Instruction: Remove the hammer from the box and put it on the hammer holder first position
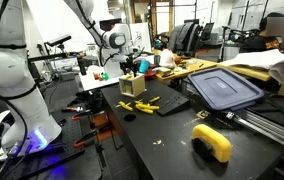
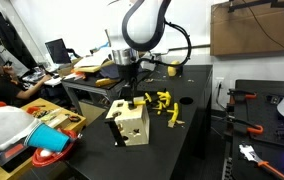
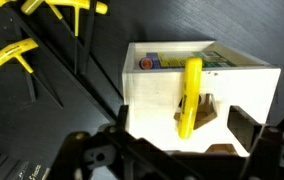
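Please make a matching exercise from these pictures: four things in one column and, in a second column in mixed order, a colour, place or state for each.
Things:
1. hammer
2. box
3. bin
4. hand

Descriptions:
A. dark blue, flat on the table
B. open, above the box
C. tan
D. yellow, inside the box

Pairs: 1-D, 2-C, 3-A, 4-B

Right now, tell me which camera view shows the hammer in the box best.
The wrist view: the yellow hammer shows large and unobstructed against the box. In both exterior views the hammer is hard to make out.
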`<state>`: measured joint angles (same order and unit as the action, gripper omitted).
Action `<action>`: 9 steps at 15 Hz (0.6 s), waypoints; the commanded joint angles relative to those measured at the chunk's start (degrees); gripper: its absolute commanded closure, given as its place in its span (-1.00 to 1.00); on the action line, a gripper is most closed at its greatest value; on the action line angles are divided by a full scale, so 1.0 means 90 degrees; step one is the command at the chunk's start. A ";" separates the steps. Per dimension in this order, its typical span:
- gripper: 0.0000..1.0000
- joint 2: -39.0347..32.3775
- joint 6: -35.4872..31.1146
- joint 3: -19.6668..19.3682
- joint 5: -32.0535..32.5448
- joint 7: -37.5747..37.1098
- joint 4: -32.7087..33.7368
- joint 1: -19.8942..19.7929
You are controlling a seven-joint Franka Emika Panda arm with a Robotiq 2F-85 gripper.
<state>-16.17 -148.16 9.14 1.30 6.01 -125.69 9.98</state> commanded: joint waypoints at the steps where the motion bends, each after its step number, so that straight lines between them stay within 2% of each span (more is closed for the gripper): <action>1: -1.00 0.0050 0.0206 -0.0013 0.0128 -0.0190 0.0004 0.0041; 4: -1.00 0.0022 0.0325 0.0002 0.0130 -0.0159 0.0042 0.0045; 5: -0.50 0.0009 0.0353 0.0011 0.0128 -0.0129 0.0052 0.0043; 6: -0.47 -0.0004 0.0375 0.0012 0.0141 -0.0131 0.0056 0.0052; 9: -0.02 -0.0026 0.0428 0.0050 0.0116 -0.0086 0.0066 0.0063</action>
<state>-16.42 -146.36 9.32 1.49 6.01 -125.67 10.28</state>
